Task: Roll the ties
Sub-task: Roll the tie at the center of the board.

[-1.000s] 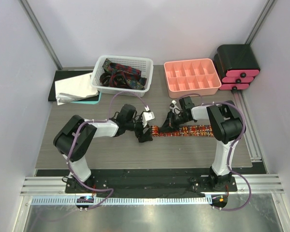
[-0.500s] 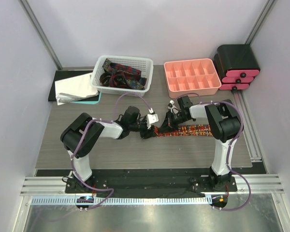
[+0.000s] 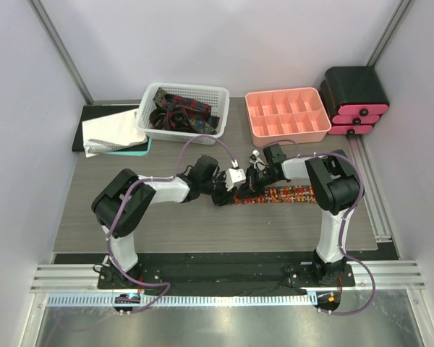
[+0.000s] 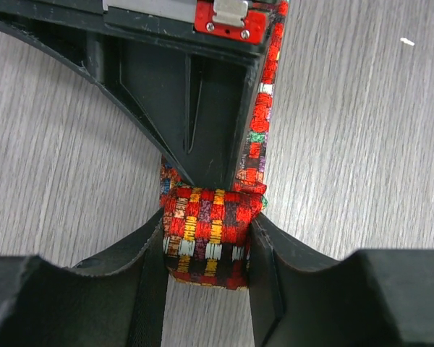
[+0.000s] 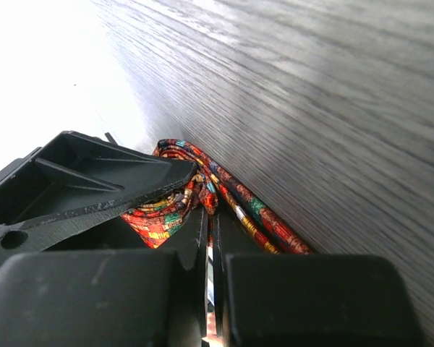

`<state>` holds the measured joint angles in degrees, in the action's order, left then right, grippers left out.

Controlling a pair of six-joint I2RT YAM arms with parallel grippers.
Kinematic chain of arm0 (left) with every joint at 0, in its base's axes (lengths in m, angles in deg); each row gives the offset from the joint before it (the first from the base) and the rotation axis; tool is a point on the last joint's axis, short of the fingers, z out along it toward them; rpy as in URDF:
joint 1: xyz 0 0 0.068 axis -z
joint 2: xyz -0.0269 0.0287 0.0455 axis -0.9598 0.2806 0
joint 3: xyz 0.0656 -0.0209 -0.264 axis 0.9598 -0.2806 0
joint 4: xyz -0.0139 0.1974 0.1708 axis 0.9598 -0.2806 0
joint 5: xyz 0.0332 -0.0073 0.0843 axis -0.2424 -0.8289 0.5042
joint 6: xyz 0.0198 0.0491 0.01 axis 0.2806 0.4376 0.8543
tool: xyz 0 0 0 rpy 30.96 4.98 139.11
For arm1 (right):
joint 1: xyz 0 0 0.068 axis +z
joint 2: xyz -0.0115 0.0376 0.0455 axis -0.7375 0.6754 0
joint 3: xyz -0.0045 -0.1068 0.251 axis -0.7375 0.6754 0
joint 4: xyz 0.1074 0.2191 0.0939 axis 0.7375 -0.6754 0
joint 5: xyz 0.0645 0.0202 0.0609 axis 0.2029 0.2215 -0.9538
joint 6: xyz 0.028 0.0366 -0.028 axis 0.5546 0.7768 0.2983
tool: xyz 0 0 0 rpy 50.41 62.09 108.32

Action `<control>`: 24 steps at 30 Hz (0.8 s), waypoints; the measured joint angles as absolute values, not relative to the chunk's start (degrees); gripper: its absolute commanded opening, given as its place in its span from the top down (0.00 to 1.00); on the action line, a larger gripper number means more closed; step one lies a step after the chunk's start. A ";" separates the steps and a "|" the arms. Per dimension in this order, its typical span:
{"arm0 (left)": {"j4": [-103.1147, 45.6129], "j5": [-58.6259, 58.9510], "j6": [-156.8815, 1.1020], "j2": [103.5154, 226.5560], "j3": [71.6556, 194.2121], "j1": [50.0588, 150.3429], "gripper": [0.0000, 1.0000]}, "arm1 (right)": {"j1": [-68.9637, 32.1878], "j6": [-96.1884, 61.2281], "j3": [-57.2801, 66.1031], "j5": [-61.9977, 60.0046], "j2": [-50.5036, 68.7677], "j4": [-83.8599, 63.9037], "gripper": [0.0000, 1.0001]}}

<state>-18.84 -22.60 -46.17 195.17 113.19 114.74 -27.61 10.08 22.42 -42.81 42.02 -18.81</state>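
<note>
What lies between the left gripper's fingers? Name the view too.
The rolled end of the red patterned tie, pinched on both sides by the left gripper; the left wrist view shows it.

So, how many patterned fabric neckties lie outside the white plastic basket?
1: the red, yellow-patterned fabric necktie, in the middle of the grey wooden table, its rolled end clamped in the left gripper. Others could be hidden.

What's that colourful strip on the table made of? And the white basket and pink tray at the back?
The tie: woven fabric, matte; small thread blocks of red, yellow and black show up close. The white basket: likely moulded plastic, with lattice-holed walls. The pink tray: probably plastic too, smooth, one-piece dividers.
</note>
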 measured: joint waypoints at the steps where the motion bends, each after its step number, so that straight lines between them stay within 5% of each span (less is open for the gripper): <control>1: -19.78 -22.14 -46.17 195.23 113.67 114.91 0.74 | -27.55 10.21 22.53 -42.68 41.87 -18.64 0.97; 14: -34.71 -18.06 -45.08 198.95 123.40 116.68 0.77 | -27.00 5.46 21.24 -38.70 38.83 -23.03 0.62; 24: -34.97 -16.18 -44.97 201.64 127.37 119.37 0.79 | -32.51 0.37 20.41 -38.81 37.26 -32.02 0.61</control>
<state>-34.97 -16.18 -44.97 201.64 127.37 119.37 -32.51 0.37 20.41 -38.81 37.26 -32.02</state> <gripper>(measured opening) 0.393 0.393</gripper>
